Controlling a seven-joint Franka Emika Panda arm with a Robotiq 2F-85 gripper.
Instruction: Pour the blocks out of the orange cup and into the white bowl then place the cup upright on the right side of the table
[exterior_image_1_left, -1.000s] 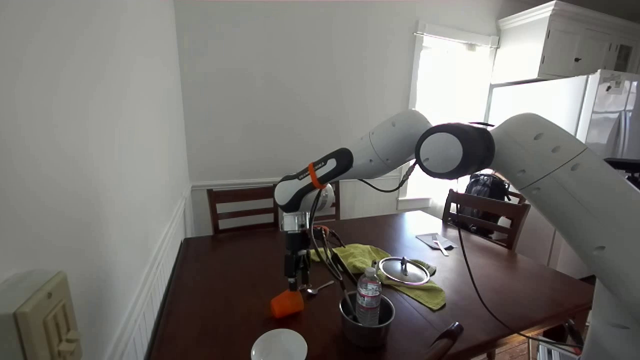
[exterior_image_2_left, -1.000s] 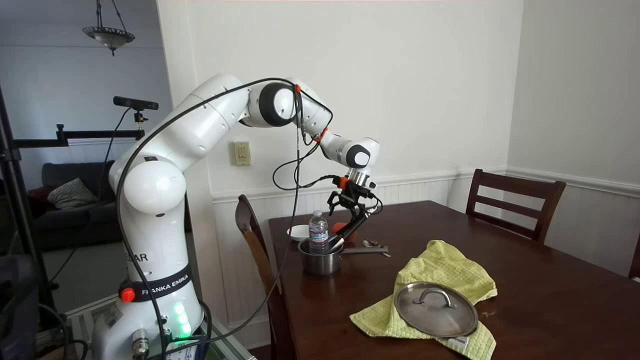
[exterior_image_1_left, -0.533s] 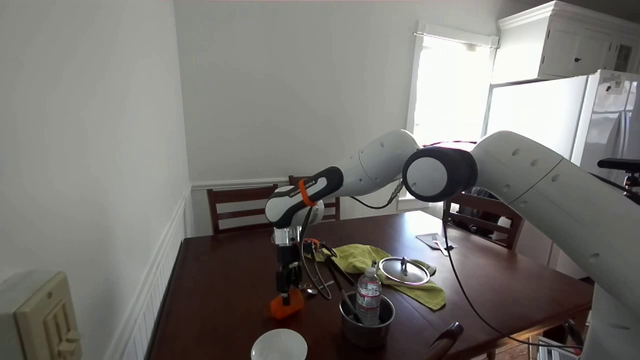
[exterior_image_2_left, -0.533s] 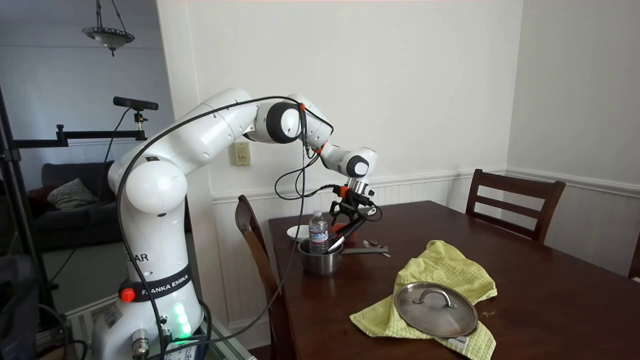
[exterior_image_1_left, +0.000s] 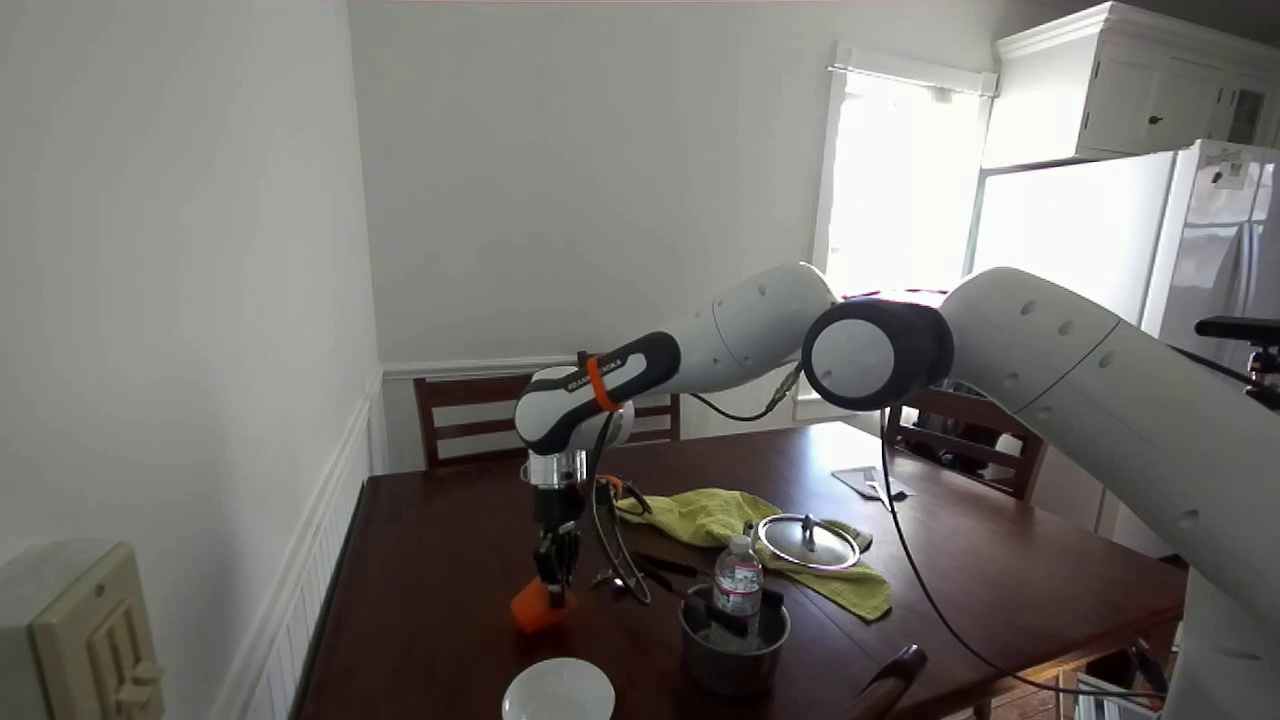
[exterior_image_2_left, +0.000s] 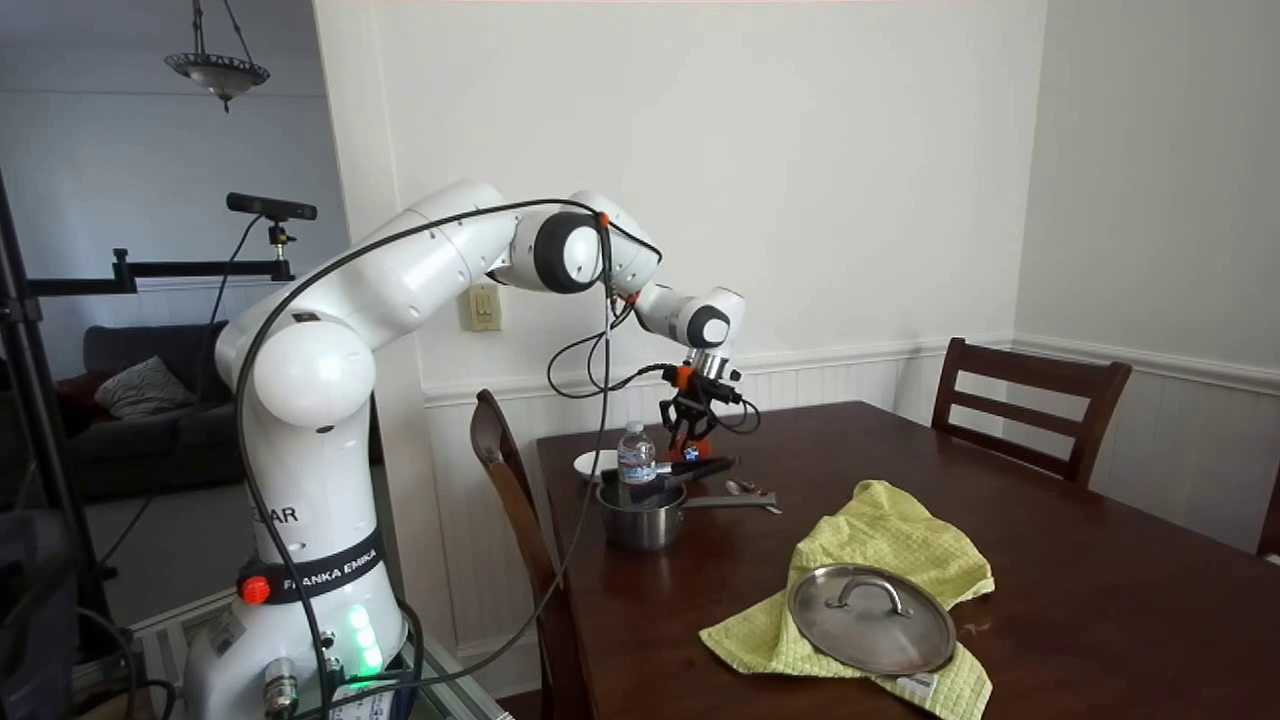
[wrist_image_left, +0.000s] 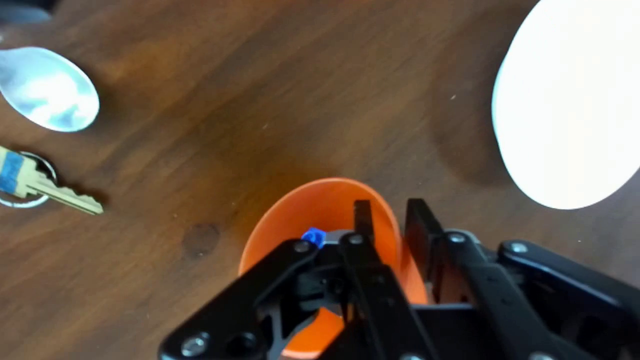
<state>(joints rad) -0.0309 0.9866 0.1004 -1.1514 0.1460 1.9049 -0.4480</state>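
Observation:
The orange cup (wrist_image_left: 320, 207) appears tilted in the wrist view, its mouth toward the camera. Both exterior views show the cup (exterior_image_1_left: 532, 608) below the arm. My gripper (wrist_image_left: 389, 210) straddles its wall, one finger inside and one outside. The jaws are partly apart, with some room still visible beside the wall. A blue block (wrist_image_left: 314, 236) shows inside, partly behind the finger linkage; any other blocks are hidden. To the right in the wrist view is the white bowl (wrist_image_left: 570, 110), apart from the cup; an exterior view has the bowl (exterior_image_1_left: 558, 690) at the bottom.
A grey pot (exterior_image_1_left: 730, 670) near the bowl holds a water bottle (exterior_image_1_left: 738, 580) and black-handled utensils (exterior_image_2_left: 700, 468). A spoon (wrist_image_left: 50, 90) and a key (wrist_image_left: 55, 192) lie on the table (exterior_image_2_left: 1100, 620). Farther off, a metal lid (exterior_image_2_left: 872, 620) rests on a yellow-green cloth (exterior_image_2_left: 890, 530).
My gripper came down onto the cup's wall and its jaws narrowed. Gripper and cup then shifted left in an exterior view. The utensil handles in the pot tipped lower.

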